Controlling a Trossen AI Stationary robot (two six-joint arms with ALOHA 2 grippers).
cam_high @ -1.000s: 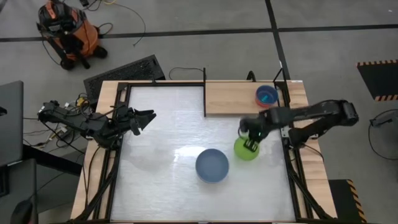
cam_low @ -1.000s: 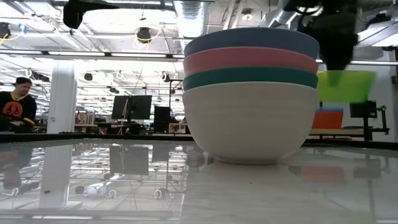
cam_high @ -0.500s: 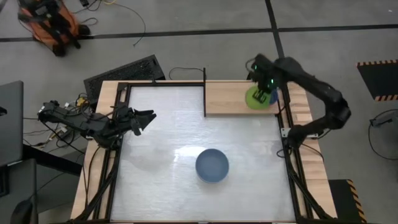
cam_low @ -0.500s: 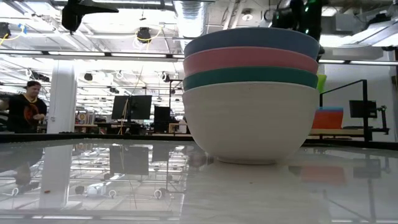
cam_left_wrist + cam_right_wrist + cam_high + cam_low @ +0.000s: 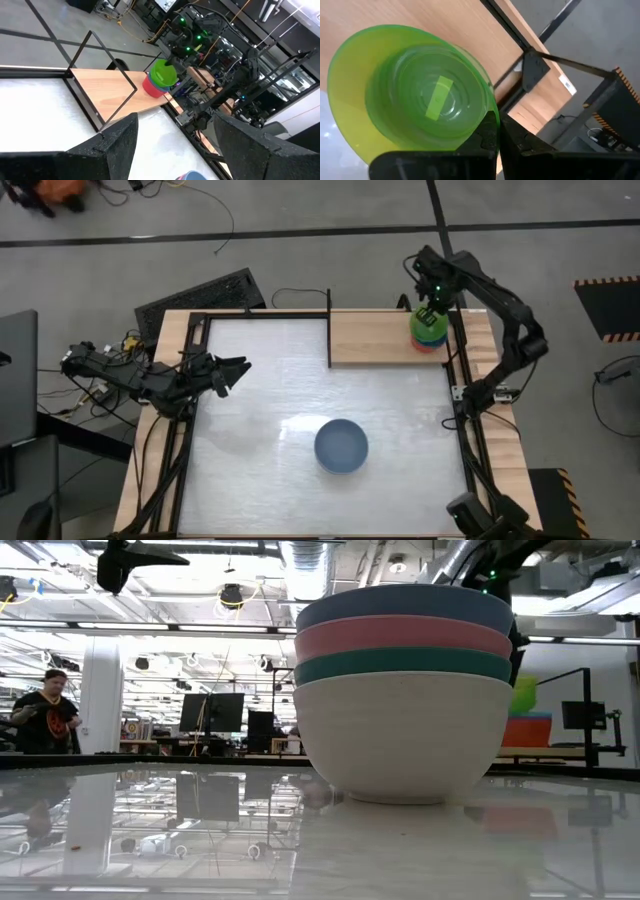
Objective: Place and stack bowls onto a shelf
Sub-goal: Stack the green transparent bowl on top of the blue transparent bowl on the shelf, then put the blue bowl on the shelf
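While the green bowl (image 5: 415, 92) sits over the small stack at the right end of the wooden shelf (image 5: 375, 338), the right gripper (image 5: 427, 312) is pinched on its rim, so the placing is not finished. From the left wrist view the green bowl (image 5: 163, 74) rests on a blue bowl (image 5: 161, 88) nested in a red bowl (image 5: 151, 86), and it looks slightly tilted. Whether it is fully seated I cannot tell. If the fingers let go early, I judge it could settle crooked or slide toward the black post (image 5: 532, 70) just beside the stack. A sideways pull on withdrawal might drag the whole stack off the plank's end. Well apart on the white tabletop (image 5: 260, 380), the stack of four larger bowls (image 5: 402, 690) waits, blue bowl (image 5: 341, 445) uppermost. At the table's left edge the left gripper (image 5: 232, 370) rests with its fingers partly open.
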